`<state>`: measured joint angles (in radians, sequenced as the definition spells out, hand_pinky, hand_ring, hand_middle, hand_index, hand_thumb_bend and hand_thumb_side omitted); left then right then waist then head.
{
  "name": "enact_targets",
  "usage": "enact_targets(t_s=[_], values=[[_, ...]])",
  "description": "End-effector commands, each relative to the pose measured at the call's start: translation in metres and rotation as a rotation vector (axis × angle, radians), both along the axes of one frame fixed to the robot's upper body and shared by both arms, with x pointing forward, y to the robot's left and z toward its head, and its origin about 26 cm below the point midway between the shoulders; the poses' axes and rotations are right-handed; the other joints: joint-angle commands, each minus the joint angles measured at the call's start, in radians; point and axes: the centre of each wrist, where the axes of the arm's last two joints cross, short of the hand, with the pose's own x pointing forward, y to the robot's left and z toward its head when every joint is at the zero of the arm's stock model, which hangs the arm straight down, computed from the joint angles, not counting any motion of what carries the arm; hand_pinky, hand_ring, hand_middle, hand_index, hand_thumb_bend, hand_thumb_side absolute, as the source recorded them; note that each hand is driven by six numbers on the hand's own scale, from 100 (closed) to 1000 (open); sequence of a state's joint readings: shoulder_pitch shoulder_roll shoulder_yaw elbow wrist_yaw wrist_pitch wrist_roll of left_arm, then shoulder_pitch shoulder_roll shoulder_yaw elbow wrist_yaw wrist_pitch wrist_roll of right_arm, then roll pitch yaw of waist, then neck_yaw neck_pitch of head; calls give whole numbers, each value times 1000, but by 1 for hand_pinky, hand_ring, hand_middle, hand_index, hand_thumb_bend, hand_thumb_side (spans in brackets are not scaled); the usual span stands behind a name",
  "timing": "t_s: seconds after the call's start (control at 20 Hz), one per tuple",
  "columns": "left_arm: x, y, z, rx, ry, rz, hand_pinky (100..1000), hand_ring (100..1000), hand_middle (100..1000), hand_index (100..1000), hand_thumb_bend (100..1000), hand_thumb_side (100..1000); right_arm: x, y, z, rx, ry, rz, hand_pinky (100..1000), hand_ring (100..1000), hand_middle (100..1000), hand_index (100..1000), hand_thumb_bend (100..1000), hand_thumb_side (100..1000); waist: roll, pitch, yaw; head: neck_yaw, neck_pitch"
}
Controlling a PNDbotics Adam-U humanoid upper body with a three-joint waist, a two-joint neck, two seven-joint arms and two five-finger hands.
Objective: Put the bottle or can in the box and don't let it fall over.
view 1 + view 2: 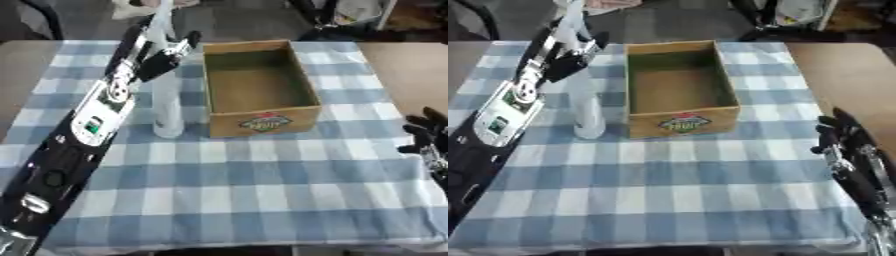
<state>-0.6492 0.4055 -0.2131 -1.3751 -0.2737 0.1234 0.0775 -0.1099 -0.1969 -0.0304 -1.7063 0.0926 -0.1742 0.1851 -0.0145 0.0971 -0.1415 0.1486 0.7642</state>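
Note:
A tall clear bottle (166,107) stands upright on the checked cloth, just left of the box's front corner. My left hand (157,60) reaches in from the lower left and is curled round the bottle's upper part, with the thumb (185,41) on its right side and the fingers on its left. The bottle's neck rises above the hand. An open wooden box (262,121) with a coloured label on its front wall sits at the middle back, with nothing inside. My right hand (842,142) is held open at the right edge, fingers level, far from both.
A blue and white checked cloth (245,185) covers the middle of a wooden table (411,65), whose bare top shows on both sides. Dark chair or stand legs (319,20) stand beyond the far edge.

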Motion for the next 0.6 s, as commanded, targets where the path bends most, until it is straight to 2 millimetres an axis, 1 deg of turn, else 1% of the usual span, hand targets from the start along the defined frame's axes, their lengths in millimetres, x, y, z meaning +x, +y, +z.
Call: enact_targets(t_s=[0.05,0.2,0.35,0.6], values=[[2,2,15,2,-37,-6,787,723,732,914,416,739,1,-2,6,-3,-17,3,683,881,857,1000,157,649,0,-16,-2,4,6],[3,1,15,-8,-33,-14,787,719,721,911,405,737,1,-1,6,-2,-16,4,683,881,857,1000,158,649,-1,-16,-4,4,6],[3,0,15,-11,-30,-21,782,699,687,893,368,724,1,-2,6,-2,-16,5,683,881,857,1000,158,649,-1,-17,-5,5,6],[3,0,16,-22,-33,-23,759,607,578,824,275,686,1,-1,5,-2,-15,6,683,881,857,1000,158,649,-1,-17,-7,7,6]])
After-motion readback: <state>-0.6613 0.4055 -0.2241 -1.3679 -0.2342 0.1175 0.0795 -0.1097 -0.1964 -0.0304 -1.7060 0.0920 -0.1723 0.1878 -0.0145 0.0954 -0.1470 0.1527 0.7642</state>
